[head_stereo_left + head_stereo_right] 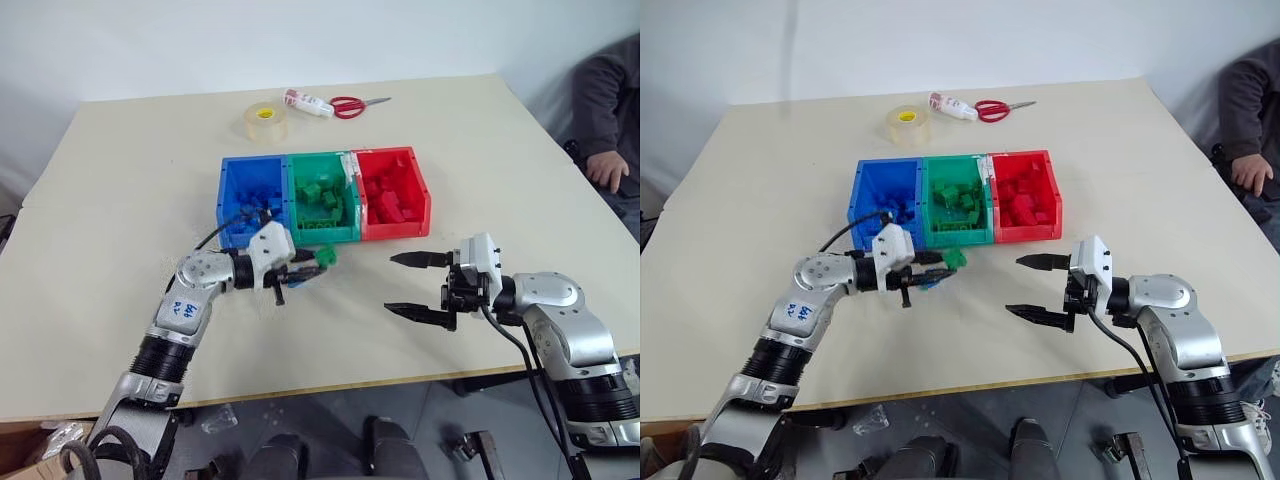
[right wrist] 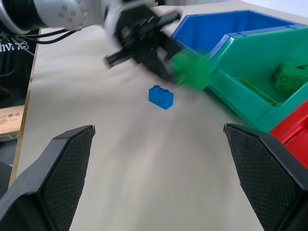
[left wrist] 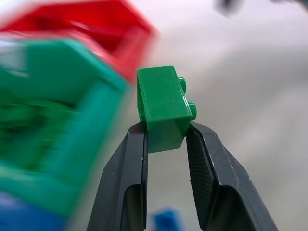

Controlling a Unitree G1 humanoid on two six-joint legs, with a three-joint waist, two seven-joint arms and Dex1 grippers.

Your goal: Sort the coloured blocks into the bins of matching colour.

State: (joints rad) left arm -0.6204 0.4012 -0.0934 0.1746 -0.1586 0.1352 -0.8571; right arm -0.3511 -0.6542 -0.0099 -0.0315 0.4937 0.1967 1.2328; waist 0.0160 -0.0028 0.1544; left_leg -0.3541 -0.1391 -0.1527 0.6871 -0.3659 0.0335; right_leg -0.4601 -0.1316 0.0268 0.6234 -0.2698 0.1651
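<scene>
A: Head views first. L tool?

B: Left tool [image 1: 312, 268] is clamped on a green block [image 1: 325, 257], held above the tabletop [image 1: 120, 180] just in front of the green bin [image 1: 322, 199], near its front wall. Not touching the bin as far as I can tell.

A: R tool?

B: Right tool [image 1: 412, 285] is spread wide, nothing between the fingers, hanging over bare tabletop in front of the red bin [image 1: 393, 192]. Well apart from the L tool.

A: Bins?

B: Three joined in a row: blue bin [image 1: 250, 200] on the left, green mid, red on the right. Each has blocks of its own colour inside. Behind them are a clear tape roll [image 1: 265, 121], a white tube [image 1: 307, 102] and red-handled scissors [image 1: 352, 105]. A person's hand [image 1: 608, 170] rests at the far right edge.

A: L wrist view?

B: Both black fingers [image 3: 132, 178] pinch the green block's lower end; its studs face sideways. Green and red bins blurred beside it. A blue block [image 3: 167, 222] shows low between the fingers, on the tabletop.

A: R wrist view?

B: Its own two fingers [image 2: 65, 163] stand far apart, empty. Across from them is the L tool w/ the green block, right by the green bin's corner. The blue block lies loose on the tabletop beneath that tool, just in front of the blue bin.
</scene>
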